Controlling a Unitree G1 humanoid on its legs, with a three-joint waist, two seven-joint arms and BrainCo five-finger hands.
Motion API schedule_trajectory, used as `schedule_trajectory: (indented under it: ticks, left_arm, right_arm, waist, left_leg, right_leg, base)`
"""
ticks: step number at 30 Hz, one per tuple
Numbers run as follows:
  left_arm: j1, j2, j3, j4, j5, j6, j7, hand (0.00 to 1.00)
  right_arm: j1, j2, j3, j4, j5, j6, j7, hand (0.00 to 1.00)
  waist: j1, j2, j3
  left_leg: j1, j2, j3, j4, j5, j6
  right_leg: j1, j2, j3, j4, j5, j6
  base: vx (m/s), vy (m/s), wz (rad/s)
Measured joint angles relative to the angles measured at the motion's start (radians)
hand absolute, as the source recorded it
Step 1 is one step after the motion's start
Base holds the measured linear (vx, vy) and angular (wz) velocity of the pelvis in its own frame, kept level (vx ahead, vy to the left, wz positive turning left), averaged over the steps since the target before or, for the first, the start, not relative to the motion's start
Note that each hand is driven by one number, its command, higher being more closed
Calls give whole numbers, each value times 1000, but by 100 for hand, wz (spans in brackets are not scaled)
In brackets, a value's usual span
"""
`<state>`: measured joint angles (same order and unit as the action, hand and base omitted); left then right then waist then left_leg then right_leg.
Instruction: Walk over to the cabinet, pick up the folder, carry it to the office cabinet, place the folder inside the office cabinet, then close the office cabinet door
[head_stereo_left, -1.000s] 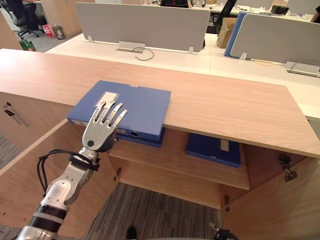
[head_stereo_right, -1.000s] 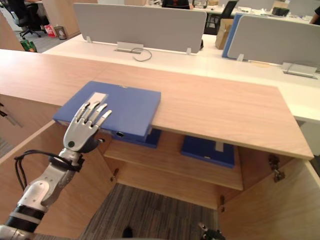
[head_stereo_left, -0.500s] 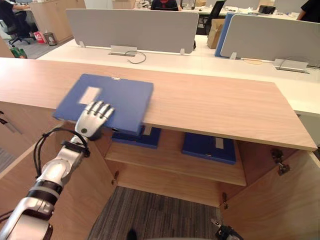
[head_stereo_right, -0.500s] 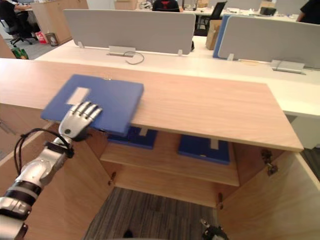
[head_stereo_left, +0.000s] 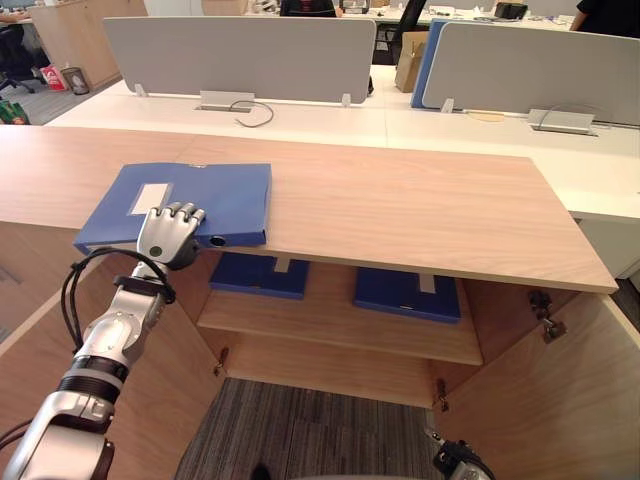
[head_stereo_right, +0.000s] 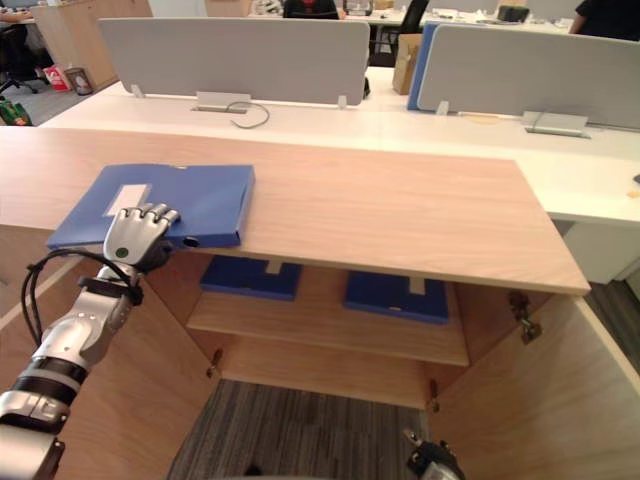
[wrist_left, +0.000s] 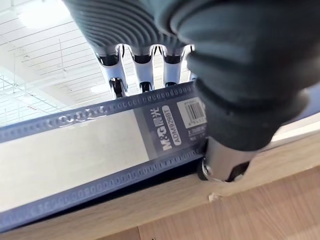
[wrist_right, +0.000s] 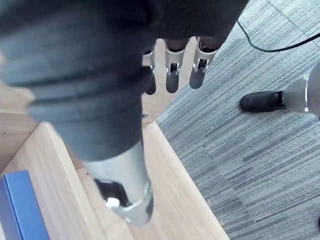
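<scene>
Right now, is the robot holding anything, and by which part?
The left hand grips the blue folder by its near spine edge, fingers curled over the top. The right hand holds nothing.

white desks (head_stereo_left: 420, 125) with grey divider screens (head_stereo_left: 235, 55) stand at the back; grey striped carpet (head_stereo_left: 300, 440) covers the floor.

Inspected: folder (head_stereo_left: 215, 195) blue, label (head_stereo_left: 151, 197) white; cabinet (head_stereo_left: 400, 210) light wood grain; shelf folders (head_stereo_left: 405, 293) darker blue; carpet (head_stereo_left: 300, 440) grey, finely striped; screens (head_stereo_left: 235, 55) plain grey; left robot hand (head_stereo_left: 168, 235) silver, dark-tipped.
</scene>
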<state>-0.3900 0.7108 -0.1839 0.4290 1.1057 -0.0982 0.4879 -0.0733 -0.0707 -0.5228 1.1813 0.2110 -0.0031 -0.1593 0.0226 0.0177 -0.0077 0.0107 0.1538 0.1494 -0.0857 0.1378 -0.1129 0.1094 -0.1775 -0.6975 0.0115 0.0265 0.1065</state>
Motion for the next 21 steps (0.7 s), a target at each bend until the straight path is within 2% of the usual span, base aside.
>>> schedule_trajectory:
  ticks: [10,13,16,21]
  left_arm:
    - [28,-68,78,-40,-6,23,7,100]
    - [93,-125,117,-153,-10,30,11,100]
    - [180,-218,136,-338,-28,27,27,100]
    - [268,-349,134,-606,-82,-12,54,100]
  right_arm:
    - [-4,0,4,-6,0,0,0,0]
    - [-1,0,5,-8,0,0,0,0]
    - [6,1,4,8,0,0,0,0]
    - [13,5,-6,76,1,1,0,0]
  waist:
    - [-13,9,10]
    - [-11,12,12]
    - [-3,11,13]
    - [6,16,16]
  left_leg:
    - [10,-5,2,0,-13,1]
    - [10,-10,3,0,-18,8]
    - [9,-12,4,0,-20,9]
    - [10,-11,3,0,-20,10]
  right_leg:
    - [21,6,1,-41,18,2]
    - [23,4,1,-46,19,3]
    - [30,4,1,-49,21,7]
    - [31,3,1,-44,20,7]
  base:
    - [0,0,0]
    - [0,0,0]
    - [11,9,0]
    - [0,0,0]
